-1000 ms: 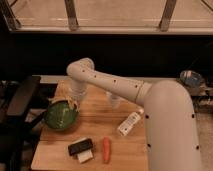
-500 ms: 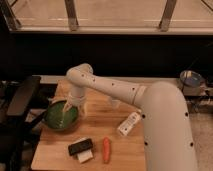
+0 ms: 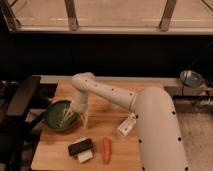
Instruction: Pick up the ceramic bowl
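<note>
The ceramic bowl is a round, shallow, glossy dark-green bowl on the left side of the wooden table. My white arm reaches from the lower right across the table and bends down at its elbow. My gripper hangs at the bowl's right rim, with one finger inside the bowl and the other outside the rim.
A carrot lies at the table's front. A dark block on a white sponge sits left of it. A white bottle lies by my arm. Black chairs stand at the left. A grey bowl sits at the right.
My arm has swung left and lowered, bringing the gripper from above the bowl's right side down onto its right rim. The bowl has not visibly moved.
</note>
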{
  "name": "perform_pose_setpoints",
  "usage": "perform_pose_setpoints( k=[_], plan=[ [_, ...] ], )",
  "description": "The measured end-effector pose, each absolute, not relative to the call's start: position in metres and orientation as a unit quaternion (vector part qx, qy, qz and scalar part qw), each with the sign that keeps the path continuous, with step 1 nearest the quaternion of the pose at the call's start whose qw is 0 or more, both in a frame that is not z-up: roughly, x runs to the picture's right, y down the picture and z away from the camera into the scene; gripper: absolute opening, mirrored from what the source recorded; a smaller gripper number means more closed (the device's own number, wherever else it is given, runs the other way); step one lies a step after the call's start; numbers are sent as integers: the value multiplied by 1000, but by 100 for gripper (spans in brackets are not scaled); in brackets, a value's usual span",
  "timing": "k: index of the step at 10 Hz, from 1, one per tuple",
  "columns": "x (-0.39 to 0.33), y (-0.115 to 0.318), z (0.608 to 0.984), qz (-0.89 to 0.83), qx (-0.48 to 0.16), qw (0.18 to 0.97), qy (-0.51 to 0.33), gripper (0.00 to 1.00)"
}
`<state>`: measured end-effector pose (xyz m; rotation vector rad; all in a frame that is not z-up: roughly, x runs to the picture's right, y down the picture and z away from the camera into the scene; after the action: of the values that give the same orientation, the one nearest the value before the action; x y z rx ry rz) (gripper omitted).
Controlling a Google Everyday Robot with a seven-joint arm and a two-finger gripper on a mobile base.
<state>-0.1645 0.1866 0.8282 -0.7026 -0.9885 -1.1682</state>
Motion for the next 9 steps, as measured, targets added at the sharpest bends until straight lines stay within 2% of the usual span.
perform_pose_setpoints(
  k=[2, 3, 5, 8, 9],
  plan=[
    [-169, 181, 828, -520, -300, 676, -427, 66],
    [-172, 181, 828, -518, -300, 675, -431, 62],
    [-170, 186, 832, -516, -307, 671, -435, 43],
    [-174, 186, 834, -516, -305, 675, -431, 42],
    [-176, 186, 834, -515, -302, 675, -433, 39]
  ],
)
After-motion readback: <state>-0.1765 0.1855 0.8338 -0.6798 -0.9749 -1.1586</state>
